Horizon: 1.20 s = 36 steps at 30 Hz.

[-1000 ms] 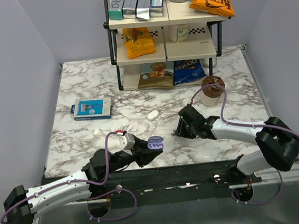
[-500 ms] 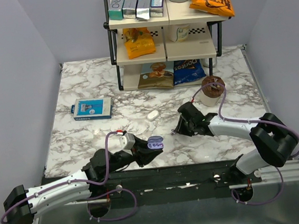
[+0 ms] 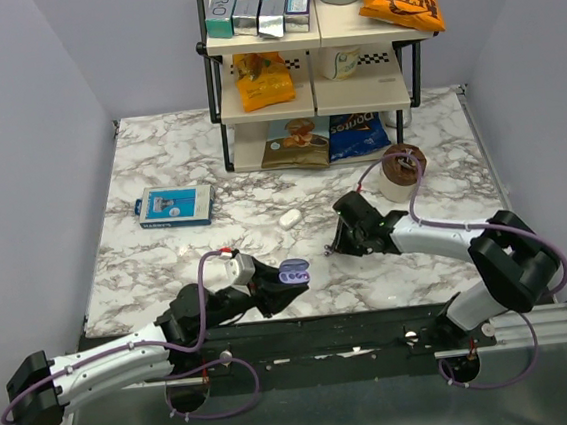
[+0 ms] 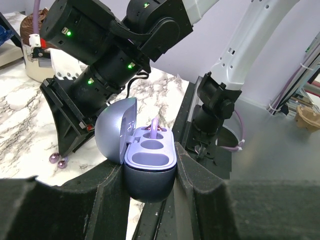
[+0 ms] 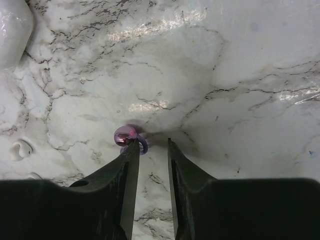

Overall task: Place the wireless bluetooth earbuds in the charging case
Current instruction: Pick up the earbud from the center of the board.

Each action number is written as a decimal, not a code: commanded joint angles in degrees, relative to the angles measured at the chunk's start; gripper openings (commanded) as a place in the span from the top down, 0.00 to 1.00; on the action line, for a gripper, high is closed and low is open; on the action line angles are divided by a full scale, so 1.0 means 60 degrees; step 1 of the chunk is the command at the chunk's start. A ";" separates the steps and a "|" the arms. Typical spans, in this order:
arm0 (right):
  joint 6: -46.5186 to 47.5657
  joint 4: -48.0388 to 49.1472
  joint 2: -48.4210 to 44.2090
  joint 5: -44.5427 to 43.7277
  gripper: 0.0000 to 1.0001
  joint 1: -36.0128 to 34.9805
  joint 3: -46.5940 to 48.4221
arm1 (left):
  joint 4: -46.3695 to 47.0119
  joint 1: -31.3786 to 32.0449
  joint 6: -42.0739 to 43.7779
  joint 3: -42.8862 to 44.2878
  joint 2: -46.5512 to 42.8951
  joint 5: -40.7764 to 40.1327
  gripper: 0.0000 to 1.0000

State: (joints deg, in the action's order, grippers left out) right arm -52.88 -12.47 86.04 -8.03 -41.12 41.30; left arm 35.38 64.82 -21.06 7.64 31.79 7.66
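The lavender-blue charging case [image 4: 150,185] has its lid open, and my left gripper [image 4: 150,170] is shut on its body, holding it above the table's near edge [image 3: 294,270]. A small purple piece [image 4: 154,128] stands in the far slot, while the two nearer slots look empty. One purple earbud [image 5: 127,136] lies on the marble, touching the tip of my right gripper's left finger [image 5: 131,150], outside the gap. My right gripper [image 5: 152,142] is open with a narrow gap, tips down on the table [image 3: 337,247]. The left wrist view shows that earbud [image 4: 56,159] under the right arm.
A white oval pebble-like object [image 3: 289,217] lies left of the right gripper, also top left in the right wrist view [image 5: 12,30]. A small white piece [image 5: 20,149] lies nearby. A blue box [image 3: 174,206], a brown-topped cup [image 3: 402,171] and a snack shelf [image 3: 310,69] stand farther back.
My right gripper has crept slightly left and farther away, and its jaws have narrowed. The left arm and the case have not moved.
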 commanded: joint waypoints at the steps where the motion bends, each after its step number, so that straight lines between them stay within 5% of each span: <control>1: 0.0478 -0.0397 0.0337 -0.0024 0.64 0.0042 0.0265 | 0.0505 0.0066 -0.0064 -0.0101 0.0077 -0.0134 1.00; 20: 0.1270 -0.0954 0.0953 -0.0097 0.61 -0.0119 0.1144 | 0.0505 0.0066 -0.0079 -0.0160 0.0034 -0.0149 1.00; 33: 0.1402 -0.0895 0.0982 -0.0111 0.83 -0.0236 0.0837 | 0.0535 0.0052 -0.0152 -0.0204 0.0062 -0.0164 1.00; 36: 0.1387 -0.0866 0.0968 -0.0141 0.94 -0.0251 0.0734 | 0.0564 0.0052 -0.0181 -0.0189 0.0121 -0.0164 1.00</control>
State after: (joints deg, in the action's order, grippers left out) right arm -45.04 -16.27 90.76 -7.90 -42.02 47.07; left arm 36.40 64.90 -21.52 7.01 32.42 7.64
